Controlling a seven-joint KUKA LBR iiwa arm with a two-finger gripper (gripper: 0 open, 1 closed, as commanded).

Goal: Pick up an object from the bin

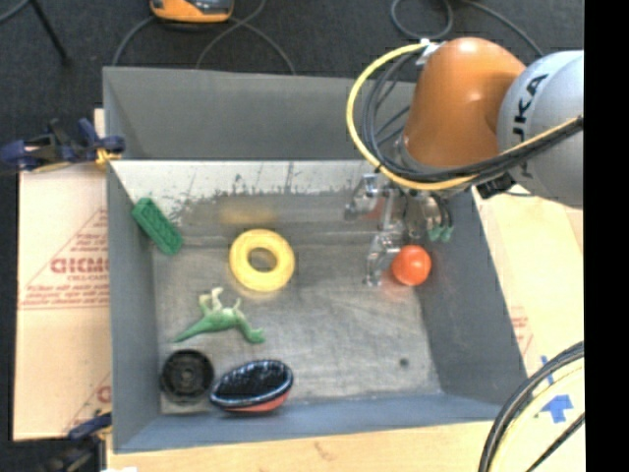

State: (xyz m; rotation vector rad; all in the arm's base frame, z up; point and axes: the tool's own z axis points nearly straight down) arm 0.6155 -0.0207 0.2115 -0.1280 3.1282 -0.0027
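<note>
Camera view, picking task. The gripper (393, 252) hangs low at the centre right of the bin (246, 116), with a small orange ball (412, 265) lying just beside it on the floor, close to the foot of the right-hand sloping wall. Whether the gripper is released or clenched cannot be told.

Likely faults: the ball, being round and smooth, may roll off at a glancing touch or squirt out of a closing grip. The nearby wall leaves little margin for the gripper on that side.

The grey floor is flat, scuffed metal and bare at centre. A yellow ring (261, 261), a green block (157, 225), a green toy figure (218, 320), a black disc (187, 373) and a dark oval brush (252, 385) lie at left.
</note>
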